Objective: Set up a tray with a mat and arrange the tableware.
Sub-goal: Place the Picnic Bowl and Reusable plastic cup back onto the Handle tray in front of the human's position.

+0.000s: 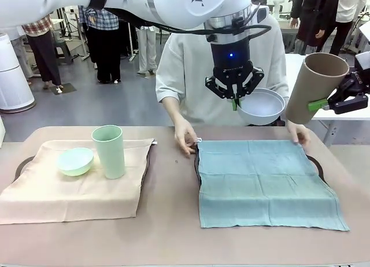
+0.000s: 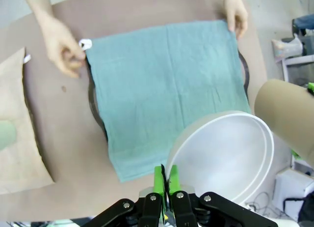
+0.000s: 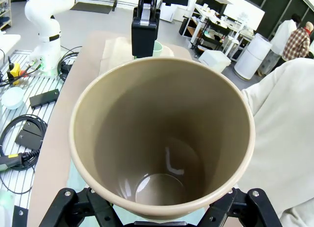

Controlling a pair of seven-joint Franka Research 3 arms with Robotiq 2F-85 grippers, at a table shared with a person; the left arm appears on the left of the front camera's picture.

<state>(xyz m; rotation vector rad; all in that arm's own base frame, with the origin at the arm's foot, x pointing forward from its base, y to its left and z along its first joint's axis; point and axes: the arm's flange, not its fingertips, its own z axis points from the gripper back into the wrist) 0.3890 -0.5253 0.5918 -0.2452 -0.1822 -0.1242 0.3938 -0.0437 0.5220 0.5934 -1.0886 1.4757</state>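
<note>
My left gripper (image 1: pixel 235 100) hangs above the teal mat (image 1: pixel 263 177), shut on the rim of the white bowl (image 1: pixel 262 106); the left wrist view has its green pads (image 2: pixel 159 179) pinching the bowl (image 2: pixel 230 153). My right gripper (image 1: pixel 324 104) is at the right edge, shut on the tall tan-brown cup (image 1: pixel 315 85), held tilted in the air; the cup's open mouth (image 3: pixel 162 138) faces the right wrist camera. The teal mat covers a dark tray (image 1: pixel 315 163), with the person's hands (image 1: pixel 186 137) on its far corners. A pale green bowl (image 1: pixel 75 160) and tall pale green cup (image 1: pixel 109 151) stand on the beige mat (image 1: pixel 75 189).
The person sits at the far side of the brown table (image 1: pixel 173 197), both hands on the mat's far edge. A second dark tray (image 1: pixel 22 163) lies under the beige mat at the left. A bare strip of table runs between the two mats.
</note>
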